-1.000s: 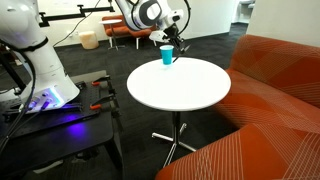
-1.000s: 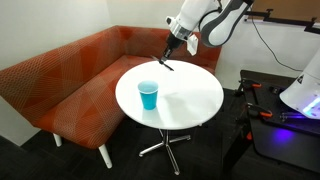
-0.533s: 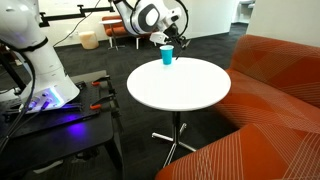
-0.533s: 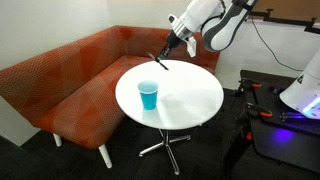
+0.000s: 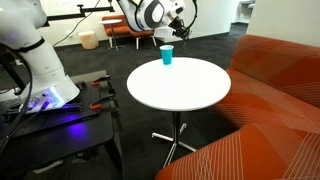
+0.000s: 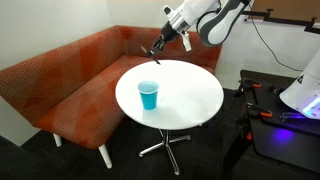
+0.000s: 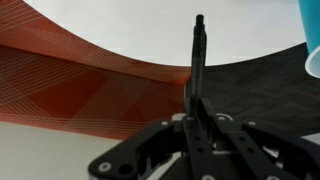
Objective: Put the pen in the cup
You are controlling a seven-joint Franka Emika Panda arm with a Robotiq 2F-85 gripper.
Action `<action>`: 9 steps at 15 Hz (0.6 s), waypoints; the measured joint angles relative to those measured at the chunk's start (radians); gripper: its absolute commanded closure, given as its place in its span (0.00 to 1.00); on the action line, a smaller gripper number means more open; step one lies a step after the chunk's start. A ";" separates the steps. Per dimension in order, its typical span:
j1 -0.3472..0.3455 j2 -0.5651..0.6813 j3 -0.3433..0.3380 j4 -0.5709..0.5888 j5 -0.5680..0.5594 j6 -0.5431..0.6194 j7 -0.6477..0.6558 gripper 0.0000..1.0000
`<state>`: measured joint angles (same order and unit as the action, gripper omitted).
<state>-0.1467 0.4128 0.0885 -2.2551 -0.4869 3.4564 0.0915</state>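
Note:
The pen [image 7: 197,55] is a thin dark stick, and my gripper [image 7: 197,112] is shut around its middle in the wrist view, and one end points away from the fingers. In an exterior view the pen [image 6: 155,50] hangs slanted from the gripper [image 6: 165,38], above the far edge of the round white table [image 6: 190,95]. The bright blue cup [image 6: 149,96] stands upright on the table, well below and to the near side of the pen. The cup [image 5: 166,56] and gripper [image 5: 181,30] also show in an exterior view, and a sliver of the cup [image 7: 312,40] sits at the wrist view's right edge.
An orange sofa [image 6: 70,85] curves round the table's far side, and the sofa [image 7: 80,95] shows under the pen in the wrist view. A black stand with my white robot base [image 5: 35,70] and purple light stands beside the table. Dark carpet lies below.
The gripper has risen with the pen still in it, drifting up and away from the tabletop near the table's edge. The cup has not moved.

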 measured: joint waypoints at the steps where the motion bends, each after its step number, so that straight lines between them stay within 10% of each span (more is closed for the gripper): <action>1: -0.042 0.000 0.038 0.010 -0.027 0.000 0.000 0.97; 9: -0.362 0.051 0.330 0.055 -0.245 -0.001 -0.009 0.97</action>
<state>-0.5090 0.4641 0.4183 -2.1997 -0.7323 3.4555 0.0830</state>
